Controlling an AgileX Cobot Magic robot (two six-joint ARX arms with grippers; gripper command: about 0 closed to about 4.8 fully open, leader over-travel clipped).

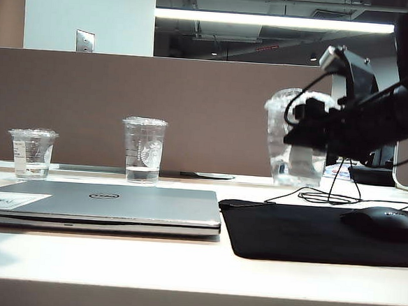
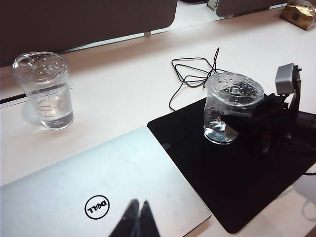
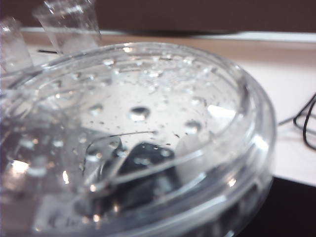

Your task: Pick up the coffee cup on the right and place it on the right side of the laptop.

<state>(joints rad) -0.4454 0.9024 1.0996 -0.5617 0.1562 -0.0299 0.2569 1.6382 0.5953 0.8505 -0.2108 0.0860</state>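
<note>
clear coffee cup (image 2: pixel 232 106) in right gripper (image 2: pixel 269 123)

The right arm reached in from the right side of the exterior view, its dark forearm running roughly level and well above the table. The right gripper (image 1: pixel 305 128) was closed around the coffee cup (image 1: pixel 289 141), its jaws clamped on the cup's side and holding it upright in the air; through the cup's clear lid its fingers (image 3: pixel 106 153) showed dimly. The left gripper (image 2: pixel 136 217) hung high and apart from the other arm, its two dark fingertips pressed together with nothing between them.
</note>
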